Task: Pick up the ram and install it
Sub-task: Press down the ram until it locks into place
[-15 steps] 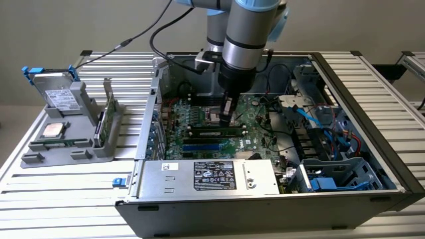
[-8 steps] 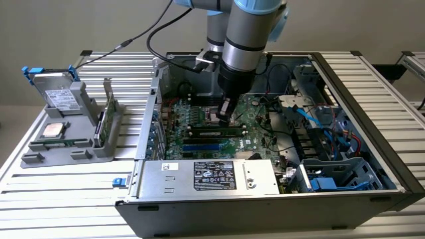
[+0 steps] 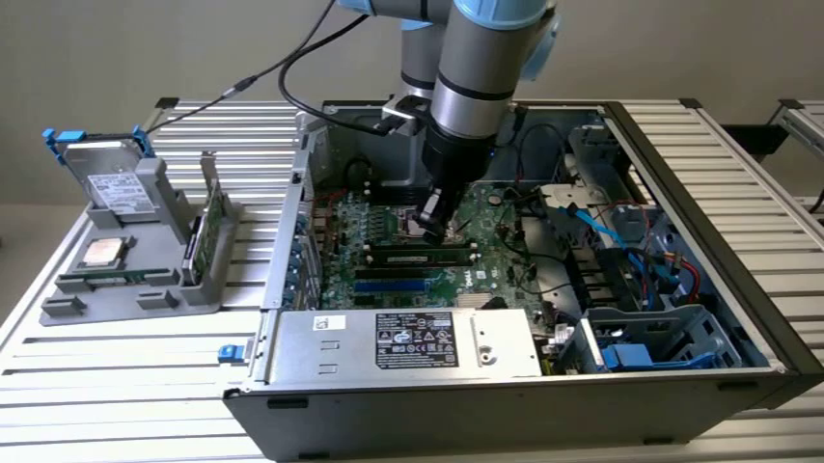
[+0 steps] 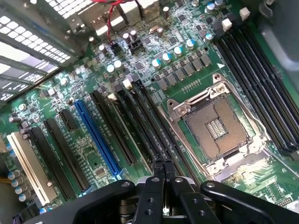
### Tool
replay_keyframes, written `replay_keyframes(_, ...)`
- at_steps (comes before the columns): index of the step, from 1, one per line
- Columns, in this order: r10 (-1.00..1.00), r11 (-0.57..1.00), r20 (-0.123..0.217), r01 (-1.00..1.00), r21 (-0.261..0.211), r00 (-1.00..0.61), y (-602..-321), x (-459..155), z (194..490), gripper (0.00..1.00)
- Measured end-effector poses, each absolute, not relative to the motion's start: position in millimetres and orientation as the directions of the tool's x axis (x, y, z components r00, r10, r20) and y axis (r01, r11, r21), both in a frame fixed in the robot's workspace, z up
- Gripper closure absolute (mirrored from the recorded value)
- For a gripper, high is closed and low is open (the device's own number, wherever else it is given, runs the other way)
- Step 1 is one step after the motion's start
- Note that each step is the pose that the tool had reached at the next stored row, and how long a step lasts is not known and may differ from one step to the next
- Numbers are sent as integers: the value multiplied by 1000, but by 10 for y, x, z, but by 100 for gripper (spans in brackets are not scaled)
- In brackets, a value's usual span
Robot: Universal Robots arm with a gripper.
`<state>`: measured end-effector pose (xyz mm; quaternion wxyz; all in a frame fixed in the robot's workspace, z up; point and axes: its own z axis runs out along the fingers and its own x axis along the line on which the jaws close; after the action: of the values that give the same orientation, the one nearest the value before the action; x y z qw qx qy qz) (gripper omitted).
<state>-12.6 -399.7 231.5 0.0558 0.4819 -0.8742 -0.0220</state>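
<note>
Hand (image 4: 163, 164) closed, pointing down, apparently pressing ram (image 3: 415, 258) into motherboard (image 4: 187, 79).

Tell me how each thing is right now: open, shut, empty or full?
computer case: open, insides showing.
gripper: shut, fingers together, tips down at the long black slots.
ram: sitting in a motherboard slot, beside the gripper's tip, not held.
processor socket: empty, no chip in it.
blue slot: empty.
green card with bracket: standing upright in the grey holder outside the case.
</note>
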Motion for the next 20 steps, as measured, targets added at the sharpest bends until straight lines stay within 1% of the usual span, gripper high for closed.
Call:
replay_keyframes(10, -772, 636, 76, -766, 92, -632, -3997, -126, 2322, 90)
replay_keyframes(20, -724, 690, 81, -718, 88, -685, -3997, -125, 2427, 90)
